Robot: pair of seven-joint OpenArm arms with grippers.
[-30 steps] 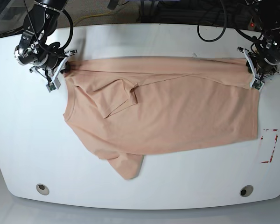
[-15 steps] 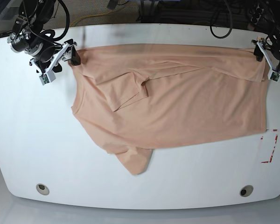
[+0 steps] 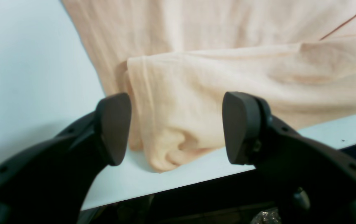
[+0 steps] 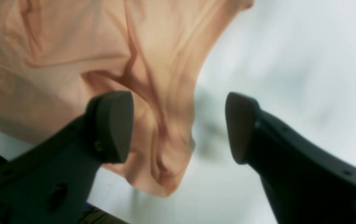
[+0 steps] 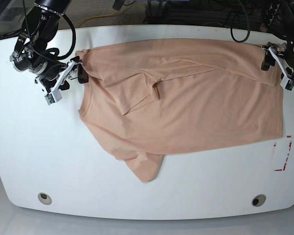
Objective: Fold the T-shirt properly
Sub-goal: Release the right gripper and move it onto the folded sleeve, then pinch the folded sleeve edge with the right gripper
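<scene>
The peach T-shirt point(image 5: 186, 103) lies spread on the white table point(image 5: 34, 147), one sleeve folded onto the body point(image 5: 137, 90) and the other pointing to the front point(image 5: 146, 169). No smiley patch shows. My left gripper point(image 5: 276, 66) is open at the shirt's far right corner; in the left wrist view point(image 3: 178, 127) the bunched corner point(image 3: 171, 143) rests on the table between the spread fingers point(image 3: 114, 127). My right gripper point(image 5: 71, 78) is open at the far left corner; in the right wrist view point(image 4: 178, 127) the fabric point(image 4: 153, 93) lies loose on the table below the fingers point(image 4: 115, 124).
The table's far edge point(image 3: 196, 183) runs close behind the shirt's right corner. A red-and-white marker point(image 5: 283, 152) lies at the right edge. Two round holes point(image 5: 45, 198) point(image 5: 258, 200) sit near the front edge. Cables lie behind the table.
The shirt has been dragged toward the far edge and to the right. Both grippers, which were at its far corners, now stand open, and the right one has moved a little forward.
</scene>
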